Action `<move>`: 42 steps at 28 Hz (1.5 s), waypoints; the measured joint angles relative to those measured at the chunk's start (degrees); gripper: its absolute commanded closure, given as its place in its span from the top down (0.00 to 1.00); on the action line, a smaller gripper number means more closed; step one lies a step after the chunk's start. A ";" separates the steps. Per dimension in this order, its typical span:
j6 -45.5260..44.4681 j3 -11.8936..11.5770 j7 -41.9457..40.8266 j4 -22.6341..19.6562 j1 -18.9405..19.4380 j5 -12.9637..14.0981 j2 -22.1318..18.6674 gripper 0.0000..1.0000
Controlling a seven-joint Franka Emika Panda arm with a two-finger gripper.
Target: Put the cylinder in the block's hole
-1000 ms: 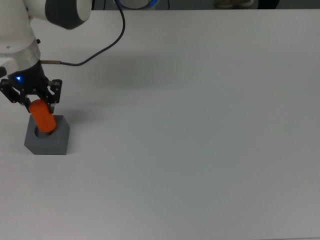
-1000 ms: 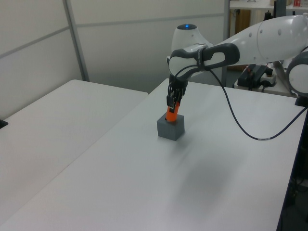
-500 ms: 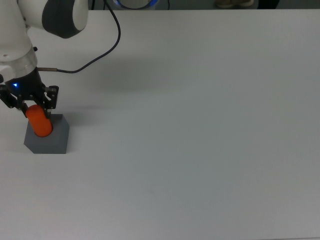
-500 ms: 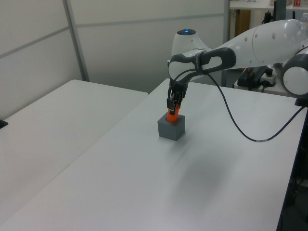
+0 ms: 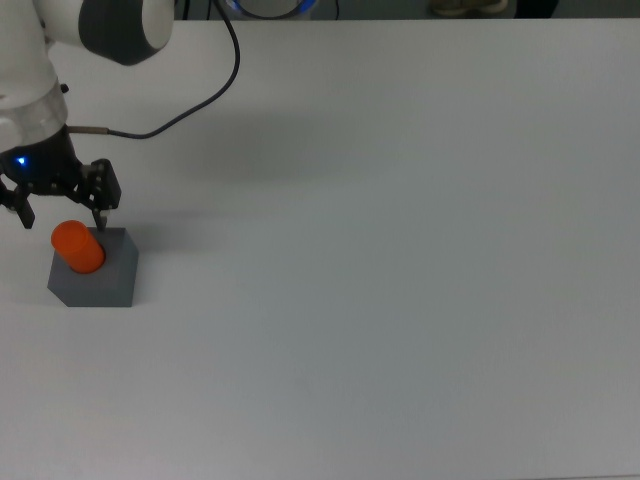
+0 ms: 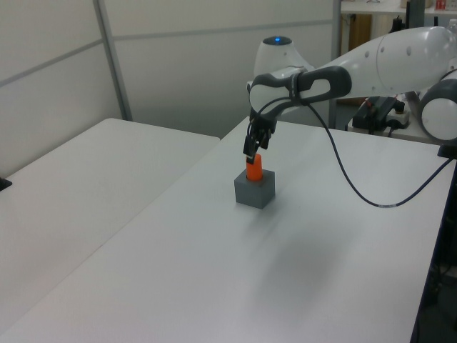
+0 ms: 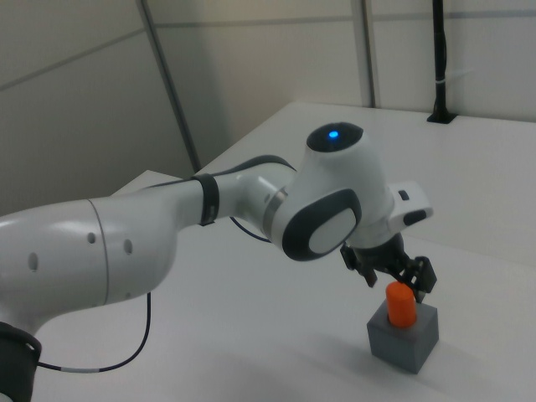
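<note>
Top view, far left: gripper (image 5: 60, 210) hangs just above and behind the cylinder (image 5: 78, 247), fingers (image 5: 101, 207) spread apart and not touching it, one finger tip just over the block's back edge, blue light lit on the wrist. The orange cylinder stands in the block (image 5: 106, 278), its lower end sunk in the hole, which it hides completely; long axis is vertical, top end pointing up, and in the top view it reads slightly leaned toward the top view's upper left, likely camera angle. Block sits flat on the white table (image 5: 400, 250), near the top view's left edge. A dark cable (image 5: 190, 105) runs from the wrist across the table toward the top view's top. Left view: cylinder (image 6: 254, 168) upright in the grey block (image 6: 255, 190), about half its length sticking out above the top face; gripper (image 6: 252, 146) right above it, open. Right view: cylinder (image 7: 400, 303) upright in the block (image 7: 404, 337), gripper (image 7: 394, 279) just above its top, fingers splayed either side, clear of it.
</note>
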 measured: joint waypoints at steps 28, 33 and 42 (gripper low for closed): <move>-25.52 0.78 0.00 4.43 0.47 -4.18 -8.86 1.00; -25.52 0.78 0.00 4.43 0.46 -4.21 -8.75 1.00; -25.52 0.78 0.00 4.29 0.46 -4.25 -8.55 1.00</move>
